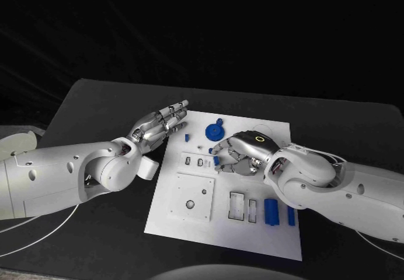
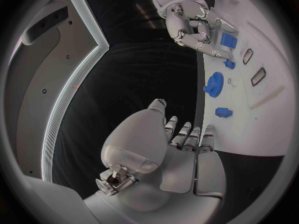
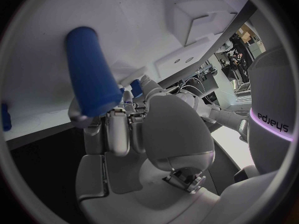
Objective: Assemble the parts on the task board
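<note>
While the black worktop (image 1: 101, 105) carries the white task board (image 1: 253, 230) at its middle, most parts still lie loose, so the assembly reads as early-stage. The left robot hand (image 1: 160, 125) hovers just off the board's left edge, fingers straight and apart, holding nothing; the left wrist view shows the same flat palm beside the board edge. The right robot hand (image 1: 242, 153) sits over the board's middle, fingers curled down around a blue cylinder (image 3: 92, 77); the right wrist view shows that cylinder pinched at the fingertips, close over the white surface. The step in hand looks like carrying or placing that cylinder. Other loose parts: a blue gear (image 1: 216, 129) on the far part of the board, a wide blue block (image 1: 271, 211) and a thin blue bar (image 1: 291, 216) near the near-right corner, and a small blue peg (image 1: 187, 137) near the left edge. Open rectangular slots (image 1: 242, 205) lie beside the block, and a raised white plate (image 1: 192, 197) with a hole sits near-left. Next move probably calls for lining the cylinder up over its socket and pressing straight down; which socket fits cannot be told here.
</note>
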{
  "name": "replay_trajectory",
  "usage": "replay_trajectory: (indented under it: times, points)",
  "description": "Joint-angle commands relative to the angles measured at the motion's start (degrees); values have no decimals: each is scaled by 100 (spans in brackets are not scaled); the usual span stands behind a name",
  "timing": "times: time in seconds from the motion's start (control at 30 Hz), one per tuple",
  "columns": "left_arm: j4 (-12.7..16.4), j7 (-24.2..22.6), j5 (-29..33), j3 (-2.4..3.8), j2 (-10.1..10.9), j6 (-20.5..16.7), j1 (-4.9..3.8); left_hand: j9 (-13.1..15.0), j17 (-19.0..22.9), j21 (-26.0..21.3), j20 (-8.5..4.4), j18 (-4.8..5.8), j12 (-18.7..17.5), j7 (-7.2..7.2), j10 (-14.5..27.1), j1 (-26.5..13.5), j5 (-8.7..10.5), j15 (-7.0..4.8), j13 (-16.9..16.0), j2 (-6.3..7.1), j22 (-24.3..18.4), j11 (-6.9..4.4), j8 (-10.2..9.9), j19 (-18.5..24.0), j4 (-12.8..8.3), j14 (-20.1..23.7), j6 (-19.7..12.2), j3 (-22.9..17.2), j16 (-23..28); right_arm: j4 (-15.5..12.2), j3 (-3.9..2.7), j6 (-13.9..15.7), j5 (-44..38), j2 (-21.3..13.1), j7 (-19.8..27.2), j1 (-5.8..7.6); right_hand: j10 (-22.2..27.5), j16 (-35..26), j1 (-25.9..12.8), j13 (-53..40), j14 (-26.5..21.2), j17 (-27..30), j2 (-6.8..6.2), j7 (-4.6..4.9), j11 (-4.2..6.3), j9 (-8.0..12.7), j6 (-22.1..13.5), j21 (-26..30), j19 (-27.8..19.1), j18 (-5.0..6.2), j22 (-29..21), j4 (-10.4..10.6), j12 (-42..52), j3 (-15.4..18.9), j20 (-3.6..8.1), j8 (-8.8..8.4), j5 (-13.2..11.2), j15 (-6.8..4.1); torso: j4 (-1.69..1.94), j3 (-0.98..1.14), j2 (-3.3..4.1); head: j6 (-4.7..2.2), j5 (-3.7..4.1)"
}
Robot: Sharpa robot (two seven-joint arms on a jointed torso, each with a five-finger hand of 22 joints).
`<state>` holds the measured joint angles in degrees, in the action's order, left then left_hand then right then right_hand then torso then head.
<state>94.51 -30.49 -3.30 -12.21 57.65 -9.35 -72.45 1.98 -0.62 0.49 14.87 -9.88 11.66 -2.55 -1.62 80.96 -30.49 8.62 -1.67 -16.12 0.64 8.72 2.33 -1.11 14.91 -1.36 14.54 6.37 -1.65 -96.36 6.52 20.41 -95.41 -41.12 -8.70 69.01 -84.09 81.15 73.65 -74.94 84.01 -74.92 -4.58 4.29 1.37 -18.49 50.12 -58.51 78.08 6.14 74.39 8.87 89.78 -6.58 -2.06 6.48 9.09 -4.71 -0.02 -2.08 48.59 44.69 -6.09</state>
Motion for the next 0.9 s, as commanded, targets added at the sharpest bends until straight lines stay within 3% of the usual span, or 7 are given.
replay_trajectory:
  times: [0.03,0.37,0.5,0.73,0.9]
  points:
    - [-6,65,37,-9,-10,93,11,3,-9,29,50,-39,22,-7,-8,37,-36,50,-8,-3,-6,29,1,5,4,2,5,-38,-22,3,0,-38,-22,-1,12,-4,-591,-35,-53,-1506,384,-646,-3,-1,-42,51,-91,37,-24,36,-10,6,22,34,4,-66,-41,30,-1,-1,0,14,-1]
    - [-9,63,38,-9,-7,93,12,3,-9,29,50,-39,22,-7,-8,37,-36,50,-8,-3,-6,29,1,5,4,2,5,-38,-22,5,0,-16,2,-21,33,-4,-591,-77,-59,-1506,372,-607,-10,0,-42,108,-175,101,-41,46,-29,19,22,58,3,-123,-50,30,-1,1,-2,41,-4]
    - [-6,58,38,-9,0,87,12,3,-9,29,50,-39,22,-7,-8,37,-36,50,-8,-3,-6,29,1,5,4,2,5,-38,-22,-18,0,41,5,-47,33,-4,-591,-96,-76,-1506,366,-591,-28,5,-46,127,-183,128,-49,49,-37,33,22,80,2,-132,-74,32,-3,3,-2,21,-20]
    - [1,37,38,-11,26,46,13,4,-10,30,52,-39,25,-12,-8,33,-35,52,-8,-2,-5,31,2,3,7,1,11,-39,-25,-139,0,204,3,-193,29,10,-591,-120,-98,-1506,360,-569,-55,22,-59,134,7,178,-50,52,-41,91,22,124,-6,-42,-163,42,9,7,-20,-9,-62]
    - [25,-17,37,-12,80,-19,13,5,-9,30,53,-39,27,-14,-8,34,-36,53,-9,2,-5,31,4,2,6,2,16,-38,-25,-302,-1,273,0,-451,-21,116,-582,-189,-104,-1497,343,-507,-72,35,-70,125,131,258,-68,64,-66,137,13,145,-12,20,-226,51,13,20,-43,-30,-83]
